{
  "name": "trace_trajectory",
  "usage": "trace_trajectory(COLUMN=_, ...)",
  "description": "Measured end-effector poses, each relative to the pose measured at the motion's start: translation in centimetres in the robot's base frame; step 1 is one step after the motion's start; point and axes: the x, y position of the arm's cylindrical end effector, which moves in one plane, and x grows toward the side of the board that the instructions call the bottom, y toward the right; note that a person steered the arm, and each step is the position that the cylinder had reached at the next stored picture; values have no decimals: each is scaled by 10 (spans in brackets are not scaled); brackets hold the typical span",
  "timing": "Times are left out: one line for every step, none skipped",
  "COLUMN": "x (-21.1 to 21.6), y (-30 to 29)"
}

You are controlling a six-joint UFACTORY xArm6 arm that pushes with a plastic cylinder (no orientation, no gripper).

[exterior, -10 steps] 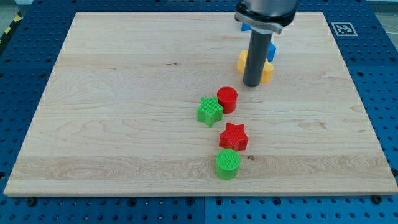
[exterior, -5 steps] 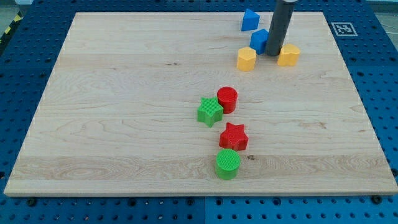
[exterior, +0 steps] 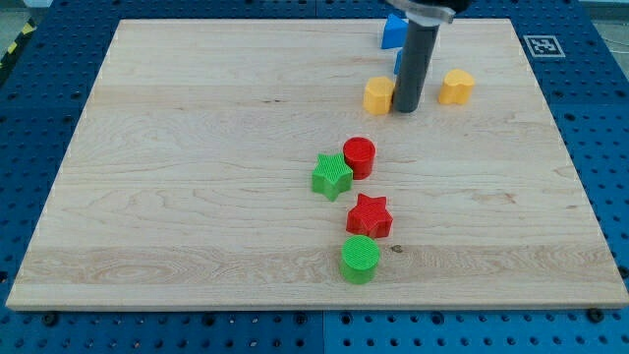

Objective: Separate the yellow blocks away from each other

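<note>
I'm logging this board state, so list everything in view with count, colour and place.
yellow blocks: 2, yellow, near the view's top right; one touching my tip's left, one apart at its right
blue blocks: 2, blue, view's top; one showing, one mostly hidden behind the rod
red cylinder: 1, red, centre
green star: 1, green, left of it
red star: 1, red, below
green cylinder: 1, green, lowest
board: 1, wooden
my tip: 1, dark, between the yellow blocks

Pale wooden board (exterior: 197, 147) on blue pegboard (exterior: 29, 118) — carrying two yellow blocks (exterior: 378, 95) (exterior: 455, 87), two blue blocks (exterior: 393, 30), red cylinder (exterior: 360, 156), green star (exterior: 332, 176), red star (exterior: 370, 215), green cylinder (exterior: 361, 259).
</note>
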Motion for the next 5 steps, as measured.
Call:
trace_trajectory(x=15, y=-20)
trace_trajectory(x=30, y=-40)
trace_trajectory(x=31, y=-58)
trace_trajectory(x=27, y=-72)
trace_trajectory(x=15, y=-78)
